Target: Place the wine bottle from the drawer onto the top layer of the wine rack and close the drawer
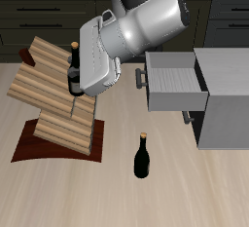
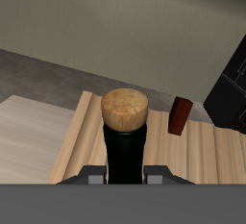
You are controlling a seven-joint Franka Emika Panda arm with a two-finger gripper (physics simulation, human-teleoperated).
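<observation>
The wine rack (image 1: 53, 99) stands near the bench's (image 1: 195, 192) back edge. Over its top layer (image 1: 49, 60) the jaws pinch the wine bottle (image 1: 73, 60) upright. A twin bottle (image 1: 142, 157) stands nearer the front edge. The drawer (image 1: 175, 83) is open.

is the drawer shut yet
No, the drawer stands pulled out of the grey cabinet, its ridged inside showing.
</observation>
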